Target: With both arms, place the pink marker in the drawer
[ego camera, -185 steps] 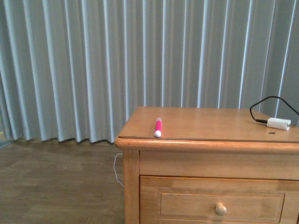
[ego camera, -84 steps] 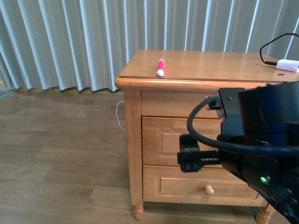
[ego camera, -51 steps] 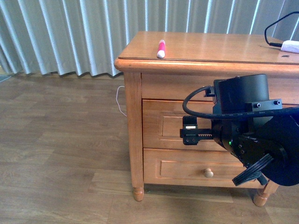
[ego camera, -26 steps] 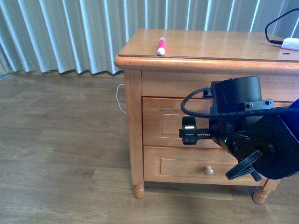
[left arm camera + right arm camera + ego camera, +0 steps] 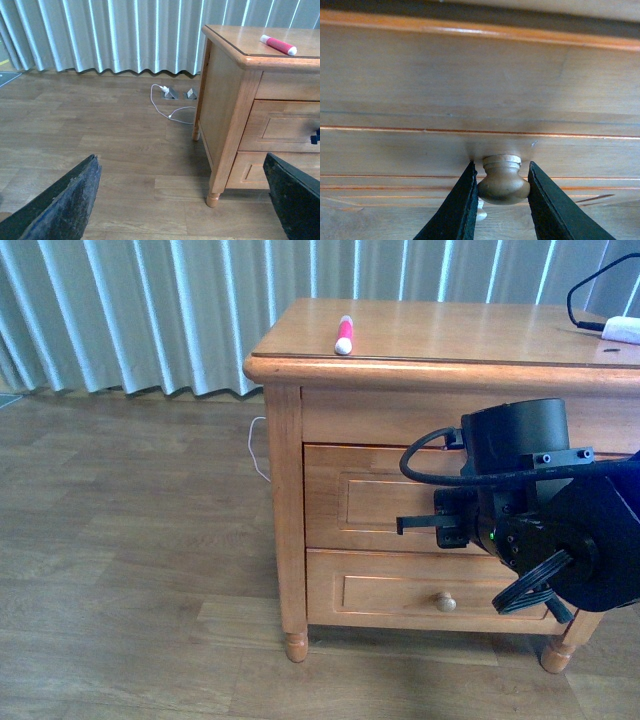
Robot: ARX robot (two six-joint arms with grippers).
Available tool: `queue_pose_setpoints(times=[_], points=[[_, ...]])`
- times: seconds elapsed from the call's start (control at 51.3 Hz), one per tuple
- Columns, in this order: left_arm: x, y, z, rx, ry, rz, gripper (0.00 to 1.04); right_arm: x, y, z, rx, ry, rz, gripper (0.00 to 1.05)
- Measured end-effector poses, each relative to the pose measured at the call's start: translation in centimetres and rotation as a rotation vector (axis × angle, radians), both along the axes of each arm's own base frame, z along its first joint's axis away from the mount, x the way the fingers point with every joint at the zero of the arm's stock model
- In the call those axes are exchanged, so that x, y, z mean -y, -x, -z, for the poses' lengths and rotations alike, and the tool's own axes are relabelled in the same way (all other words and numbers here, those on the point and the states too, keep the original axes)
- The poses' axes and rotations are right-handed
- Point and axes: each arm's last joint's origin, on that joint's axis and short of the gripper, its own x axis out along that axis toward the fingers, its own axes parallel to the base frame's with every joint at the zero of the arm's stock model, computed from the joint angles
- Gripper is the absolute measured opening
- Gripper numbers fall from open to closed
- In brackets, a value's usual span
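- Pink marker (image 5: 344,336) is found lying near the front left corner of the nightstand (image 5: 470,335) top, untouched and well apart from both grippers.
- Nothing of the task proper is judged done yet. The drawer (image 5: 370,502) is seen shut, flush with the frame.
- In the right wrist view, the right gripper (image 5: 501,172) is set around the round wooden knob (image 5: 503,181), with a finger pressed to each side of it, so the grip for pulling appears to be made.
- The left gripper (image 5: 180,160) is held up, well back in front of the nightstand and to its left; its fingers (image 5: 65,200) are spread wide and nothing is held between them.
- Still to be done: the drawer pulled out, the marker picked up, carried over and dropped inside.
- Against the frame half a second earlier, the right arm (image 5: 560,540) has been shifted slightly to the right and in towards the drawer front. A few seconds before that, no arm was in view at all. The marker has not been moved on the top.
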Motion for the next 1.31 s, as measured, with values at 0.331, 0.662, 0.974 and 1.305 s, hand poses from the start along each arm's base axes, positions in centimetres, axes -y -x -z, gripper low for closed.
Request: queue_pose_setpoints(times=[0.331,0.662,0.974,1.305], points=[[0.0,0.0,0.0,0.000,0.000,0.000,0.98,0.7,1.9,0.8,0.017,-0.037,-0.019,0.24],[0.0,0.0,0.0,0.000,0.000,0.000,0.98,2.1,9.5,1.0,0.020,-0.107,-0.031,0.24],[0.0,0.0,0.0,0.000,0.000,0.000,0.98,3.8,17.0,0.3,-0.016,-0.155,-0.083,0.37],[0.0,0.0,0.0,0.000,0.000,0.000,0.98,6.2,23.2,-6.6,-0.026,-0.182,-0.107,0.95]])
